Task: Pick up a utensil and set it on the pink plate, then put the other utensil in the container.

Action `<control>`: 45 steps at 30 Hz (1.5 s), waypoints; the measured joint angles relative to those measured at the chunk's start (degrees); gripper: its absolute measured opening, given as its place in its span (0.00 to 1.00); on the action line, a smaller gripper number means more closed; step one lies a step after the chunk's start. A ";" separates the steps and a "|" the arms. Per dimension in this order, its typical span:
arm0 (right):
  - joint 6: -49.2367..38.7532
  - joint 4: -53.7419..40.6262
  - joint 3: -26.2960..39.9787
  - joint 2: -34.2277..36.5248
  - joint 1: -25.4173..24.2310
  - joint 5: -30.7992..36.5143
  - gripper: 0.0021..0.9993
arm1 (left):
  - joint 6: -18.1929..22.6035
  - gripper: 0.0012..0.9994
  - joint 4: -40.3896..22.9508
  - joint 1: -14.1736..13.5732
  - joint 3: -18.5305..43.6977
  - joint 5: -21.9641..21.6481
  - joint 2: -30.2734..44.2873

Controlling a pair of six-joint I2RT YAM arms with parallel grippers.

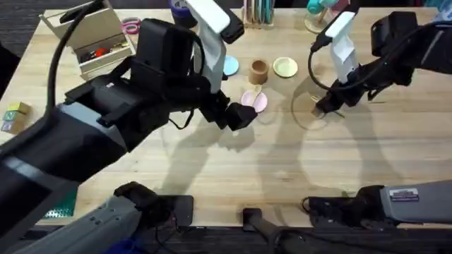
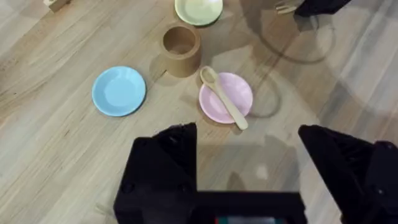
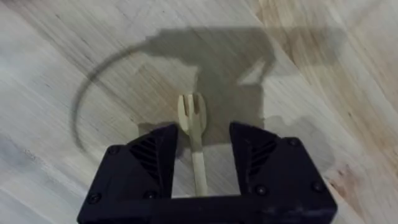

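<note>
Fork (image 3: 194, 127) lies between the right fingers (image 3: 155, 155), prongs past their tips.

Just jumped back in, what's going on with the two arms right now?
The spoon lies across the pink plate, and the left gripper hangs open above the table near it. The right gripper has its fingers either side of the fork, not clearly closed. The container has nothing in it.

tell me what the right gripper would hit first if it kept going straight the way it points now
The fork, which lies between the open fingers of the right gripper; the table lies right under it. How much gap remains is unclear.
</note>
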 joint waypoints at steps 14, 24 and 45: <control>0.01 -0.67 0.00 0.00 0.00 0.00 0.47 | 0.00 1.00 -0.01 0.00 0.00 0.00 0.00; 0.01 -1.46 0.00 0.00 0.00 0.00 0.52 | 0.00 1.00 0.00 0.00 0.00 0.00 0.00; -0.20 -1.69 1.47 1.75 0.00 -0.41 0.11 | 0.00 1.00 -0.02 0.00 0.00 0.00 0.00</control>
